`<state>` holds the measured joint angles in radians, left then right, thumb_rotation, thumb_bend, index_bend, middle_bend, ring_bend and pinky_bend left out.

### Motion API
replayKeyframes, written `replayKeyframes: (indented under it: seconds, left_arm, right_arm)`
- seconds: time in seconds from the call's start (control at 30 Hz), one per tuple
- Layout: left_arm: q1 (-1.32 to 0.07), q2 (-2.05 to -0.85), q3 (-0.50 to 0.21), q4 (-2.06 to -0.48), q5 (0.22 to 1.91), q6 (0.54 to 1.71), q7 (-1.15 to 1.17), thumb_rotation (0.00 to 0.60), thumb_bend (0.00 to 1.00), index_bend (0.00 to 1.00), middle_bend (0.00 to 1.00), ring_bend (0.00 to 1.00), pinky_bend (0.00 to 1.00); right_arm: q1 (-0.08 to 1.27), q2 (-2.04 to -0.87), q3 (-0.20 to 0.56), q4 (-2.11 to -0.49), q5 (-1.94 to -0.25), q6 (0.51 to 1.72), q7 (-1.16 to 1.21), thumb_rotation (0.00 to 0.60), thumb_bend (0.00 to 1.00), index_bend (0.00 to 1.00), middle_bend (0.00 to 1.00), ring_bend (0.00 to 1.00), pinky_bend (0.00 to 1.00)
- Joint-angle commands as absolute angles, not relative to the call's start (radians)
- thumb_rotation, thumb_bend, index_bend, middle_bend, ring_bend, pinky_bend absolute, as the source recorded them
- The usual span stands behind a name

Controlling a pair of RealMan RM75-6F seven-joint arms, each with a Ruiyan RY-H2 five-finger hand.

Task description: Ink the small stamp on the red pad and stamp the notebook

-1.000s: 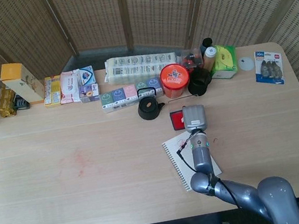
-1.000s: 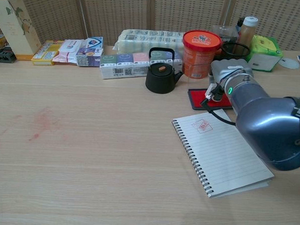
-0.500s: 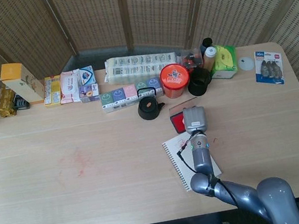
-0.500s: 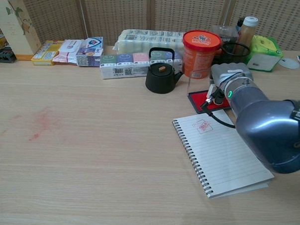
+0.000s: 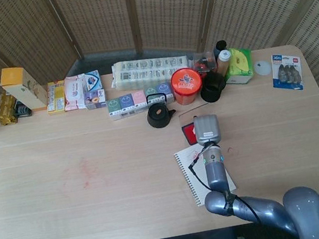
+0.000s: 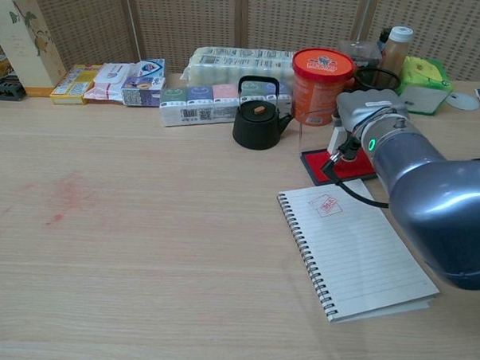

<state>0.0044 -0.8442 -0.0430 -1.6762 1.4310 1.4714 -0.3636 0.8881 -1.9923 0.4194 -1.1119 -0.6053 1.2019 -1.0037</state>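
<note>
My right hand (image 5: 207,128) (image 6: 363,110) hovers over the red ink pad (image 5: 188,130) (image 6: 315,162), back turned to both cameras, so its fingers and palm are hidden. A small white piece (image 6: 335,141) shows under the hand at the pad; I cannot tell whether it is the small stamp. The pad's thin clear lid (image 6: 301,133) stands up at its back edge. Just in front of the pad lies the open spiral notebook (image 5: 187,165) (image 6: 356,253), with a red stamp mark (image 6: 327,204) near the top of its page. My left hand is out of both views.
A black teapot (image 6: 255,114) and an orange tub (image 6: 320,86) stand right behind the pad, beside a black cup (image 5: 213,90). Boxes and packets (image 5: 135,83) line the back edge. Faint red smears (image 6: 64,196) mark the table at left.
My right hand has drawn back slightly over the pad, and the forearm has swung a little to the right. The pad's clear lid came upright. The notebook barely shifted.
</note>
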Motion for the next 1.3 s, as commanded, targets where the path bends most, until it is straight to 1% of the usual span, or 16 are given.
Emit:
replayKeyframes:
  seconds: [0.03,0.23,0.37,0.53,0.7,0.83,1.0,1.3]
  left_arm:
    - [0.005,-0.844,-0.042,-1.676,1.433,1.473,-0.364,0.600,0.05,0.00,0.00,0.00,0.07]
    - [0.006,-0.844,-0.042,-1.675,1.434,1.475,-0.367,0.600,0.05,0.00,0.00,0.00,0.07]
    - [0.004,-0.843,-0.042,-1.675,1.435,1.471,-0.368,0.600,0.05,0.00,0.00,0.00,0.07]
    - [0.003,-0.844,-0.040,-1.676,1.439,1.472,-0.363,0.600,0.05,0.00,0.00,0.00,0.07]
    - [0.002,-0.846,-0.039,-1.680,1.440,1.471,-0.352,0.600,0.05,0.00,0.00,0.00,0.07]
    - [0.000,-0.848,-0.038,-1.685,1.441,1.469,-0.342,0.600,0.05,0.00,0.00,0.00,0.07]
    - [-0.001,-0.850,-0.036,-1.689,1.442,1.468,-0.331,0.600,0.05,0.00,0.00,0.00,0.07]
    - [-0.001,-0.851,-0.037,-1.689,1.438,1.467,-0.328,0.600,0.05,0.00,0.00,0.00,0.07]
  right_arm:
    - [0.873,-1.963,0.412,-1.167,-0.629,1.240,-1.008,0.600,0.50,0.61,1.00,1.00,1.00]
    - [0.853,-1.928,0.397,-1.250,-0.666,1.287,-1.000,0.600,0.50,0.61,1.00,1.00,1.00]
    - [0.825,-1.896,0.365,-1.328,-0.718,1.337,-0.987,0.600,0.50,0.61,1.00,1.00,1.00]
    - [0.777,-1.851,0.297,-1.429,-0.798,1.401,-0.975,0.600,0.50,0.61,1.00,1.00,1.00]
    - [0.739,-1.823,0.225,-1.496,-0.866,1.435,-0.970,0.600,0.50,0.61,1.00,1.00,1.00]
    - [0.711,-1.822,0.168,-1.506,-0.907,1.443,-0.965,0.600,0.50,0.62,1.00,1.00,1.00]
    - [0.686,-1.832,0.126,-1.477,-0.942,1.435,-0.948,0.600,0.50,0.62,1.00,1.00,1.00]
    - [0.666,-1.874,0.121,-1.346,-0.963,1.380,-0.894,0.600,0.50,0.63,1.00,1.00,1.00]
